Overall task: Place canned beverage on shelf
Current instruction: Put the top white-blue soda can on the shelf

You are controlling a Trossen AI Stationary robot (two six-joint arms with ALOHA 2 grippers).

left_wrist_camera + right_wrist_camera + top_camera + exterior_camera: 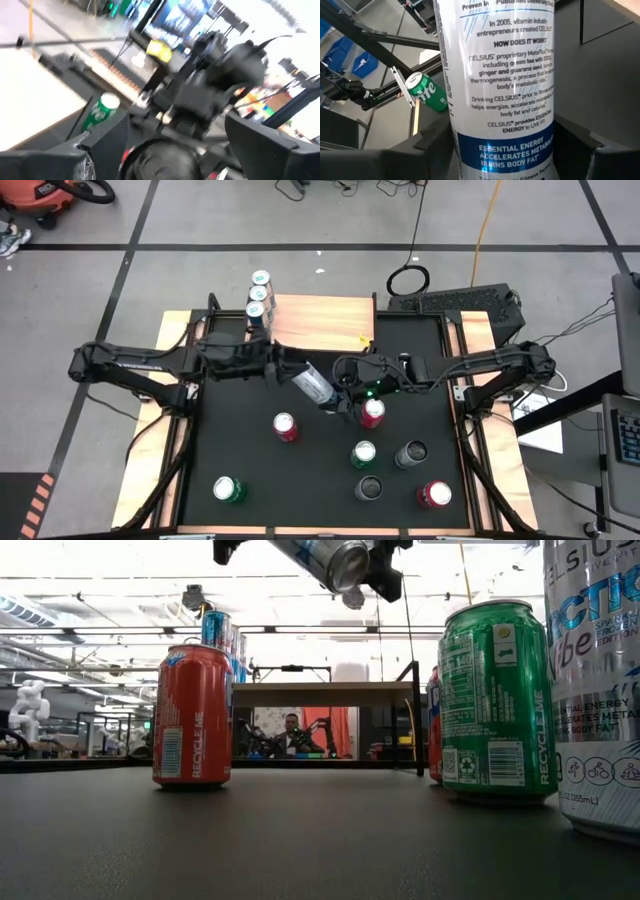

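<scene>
Right end effector (pixel 335 398) around tilted white can (pixel 313 385)

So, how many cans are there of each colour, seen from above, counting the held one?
white-and-blue cans: 4 (three on the shelf, one in the right gripper)
red cans: 3
green cans: 3
dark cans: 2
Total: 12

Three cans (pixel 260 295) on shelf (pixel 320 320)
</scene>
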